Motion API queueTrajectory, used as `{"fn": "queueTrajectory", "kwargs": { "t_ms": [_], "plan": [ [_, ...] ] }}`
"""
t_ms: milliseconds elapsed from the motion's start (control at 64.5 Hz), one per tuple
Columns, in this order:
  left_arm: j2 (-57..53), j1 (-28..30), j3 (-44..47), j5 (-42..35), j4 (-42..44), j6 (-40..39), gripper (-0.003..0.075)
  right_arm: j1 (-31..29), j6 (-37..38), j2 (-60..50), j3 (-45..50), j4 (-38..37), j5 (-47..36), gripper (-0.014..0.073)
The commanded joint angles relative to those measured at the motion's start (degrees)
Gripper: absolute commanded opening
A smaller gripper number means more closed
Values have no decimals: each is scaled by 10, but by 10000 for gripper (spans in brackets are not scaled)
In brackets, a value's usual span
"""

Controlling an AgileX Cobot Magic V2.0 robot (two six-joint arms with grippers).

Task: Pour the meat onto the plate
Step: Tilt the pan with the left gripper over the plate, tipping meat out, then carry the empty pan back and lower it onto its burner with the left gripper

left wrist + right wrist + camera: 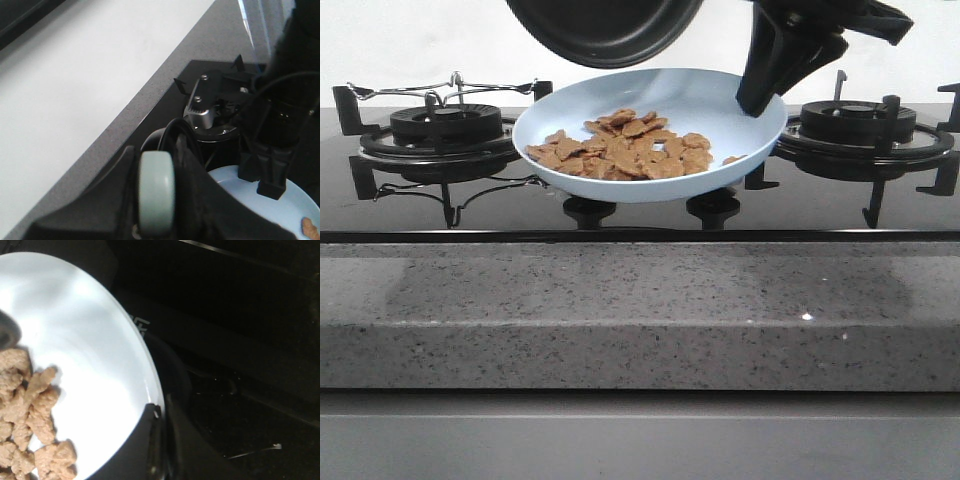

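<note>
speckled grey stone counter (640, 310) up front, black glass hob (520, 205) behind it, one burner (440, 130) on the left and another on the right, white wall beyond.

plate (665, 95) held up off the hob between the burners, tilted with its near-left edge lower. right hand (760, 98) closed on the far-right rim; the right wrist view shows one finger over the rim edge. meat (625, 145) lies piled in the lower, near-left part of the plate, one stray piece nearer the right rim.

black frying pan (605, 25) hangs above the plate's far edge, steeply tipped, underside towards the camera. left hand (165, 200) closed on the pan's pale green handle (156, 192). can't see whether anything is left in the pan.

judgement: pour looks done or nearly so.

risks:
- plate is gripped at one rim point only, with the load on the opposite, lower side; grip could slip or the plate could swing.
- more tilt and the pieces would slide over the low rim onto the hob.
- pan sits close above the plate; lowering it carelessly could knock the rim.
</note>
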Motion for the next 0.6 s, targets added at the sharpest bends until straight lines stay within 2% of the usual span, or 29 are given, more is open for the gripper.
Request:
{"fn": "queueTrajectory", "kwargs": {
  "t_ms": [0, 140, 202, 295, 372, 450, 589],
  "plan": [
    [-25, 57, -23, -55, -96, -17, -20, -1, -6, -26, -14, 11, -25, -71],
    [-20, 199, -22, -17, -354, 23, -20, -1, -6, -26, -14, 11, -25, -71],
    [-10, 273, -18, 30, -490, 43, -20, -1, -6, -26, -14, 11, -25, -71],
    [27, 385, -18, 119, -625, 48, -20, -1, -6, -26, -14, 11, -26, -71],
    [64, 463, -18, 186, -707, 48, -20, -1, -6, -26, -14, 11, -26, -71],
    [110, 513, -18, 236, -779, 38, -20, -1, -6, -26, -14, 11, -26, -71],
    [178, 555, -18, 292, -855, 11, -20, -1, -6, -26, -14, 11, -26, -71]
  ]
}}
